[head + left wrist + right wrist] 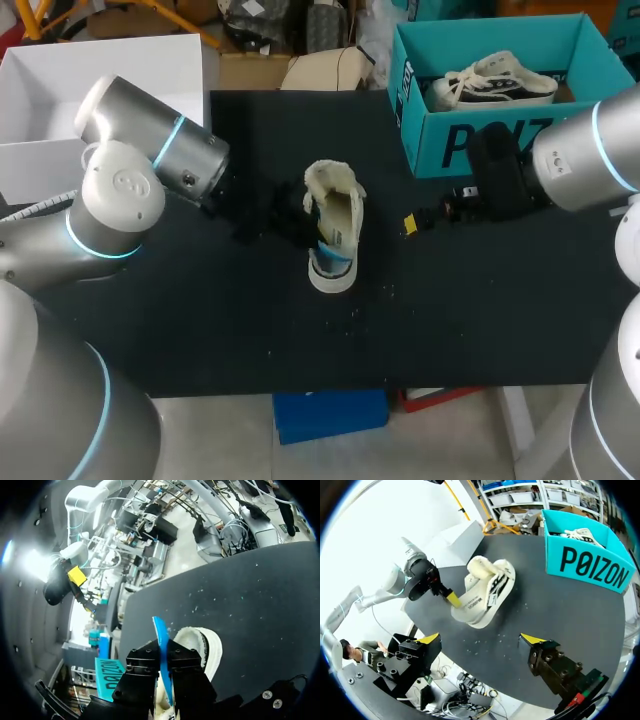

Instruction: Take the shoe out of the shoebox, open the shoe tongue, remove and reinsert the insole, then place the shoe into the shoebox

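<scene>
The left hand (pixel 164 655) is pinching the thin blue insole (pixel 159 630) between its closed fingers, right at the opening of the cream shoe (pixel 202 642). The shoe is resting near the middle of the dark worktop (pixel 200 330), well apart from the teal shoebox (pixel 480 140), where another shoe (pixel 495 80) is sitting. The right hand (pixel 480 640) is hanging wide open near the shoe, holding nothing. I am judging the insole to be light, soft and bendable, so it is best gripped at its heel end. The shoe is probably sliding easily, so its firmer heel is the better place to hold.
</scene>
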Available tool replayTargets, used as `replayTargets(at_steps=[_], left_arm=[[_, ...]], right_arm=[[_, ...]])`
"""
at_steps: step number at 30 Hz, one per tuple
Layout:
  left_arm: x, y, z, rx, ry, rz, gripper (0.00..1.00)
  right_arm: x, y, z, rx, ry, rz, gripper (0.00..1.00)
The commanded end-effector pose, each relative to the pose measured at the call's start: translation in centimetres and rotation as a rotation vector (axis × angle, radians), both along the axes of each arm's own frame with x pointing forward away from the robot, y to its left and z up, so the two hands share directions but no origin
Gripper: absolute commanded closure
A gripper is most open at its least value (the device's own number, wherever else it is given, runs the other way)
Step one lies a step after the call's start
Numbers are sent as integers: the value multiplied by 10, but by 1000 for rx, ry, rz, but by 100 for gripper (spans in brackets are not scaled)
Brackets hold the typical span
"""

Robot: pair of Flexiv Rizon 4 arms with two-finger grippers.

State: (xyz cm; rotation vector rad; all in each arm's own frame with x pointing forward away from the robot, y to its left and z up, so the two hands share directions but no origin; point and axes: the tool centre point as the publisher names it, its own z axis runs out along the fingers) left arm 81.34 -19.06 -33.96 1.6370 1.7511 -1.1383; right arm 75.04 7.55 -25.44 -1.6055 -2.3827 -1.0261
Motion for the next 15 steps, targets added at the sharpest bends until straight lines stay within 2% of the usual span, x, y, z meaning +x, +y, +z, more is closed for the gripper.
replayTargets(at_steps=[1,15], left_arm=[[6,-2,-2,10,-1,5,100],[22,-1,-16,56,-3,37,100]], right_arm=[[0,1,0,-3,1,-1,0],[0,1,0,-3,1,-1,0]])
